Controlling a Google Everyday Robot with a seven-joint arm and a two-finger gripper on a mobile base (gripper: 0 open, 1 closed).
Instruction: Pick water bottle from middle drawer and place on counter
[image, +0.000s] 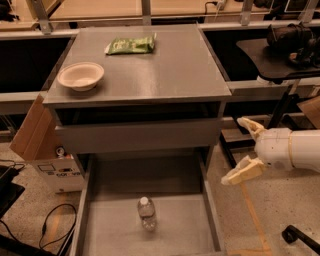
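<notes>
The water bottle (146, 213), clear with a white cap, lies on the floor of the middle drawer (95, 225), which is pulled out below the cabinet. The counter (165, 65) is the grey cabinet top above it. My gripper (244, 148) is to the right of the cabinet, beside the drawer's right wall and above the floor, well apart from the bottle. Its two tan fingers are spread open and hold nothing.
A cream bowl (80, 76) and a green snack bag (130, 45) sit on the counter. A cardboard box (40, 140) stands at the left. A dark side table (280, 55) with black legs is at the right. Cables lie on the floor at lower left.
</notes>
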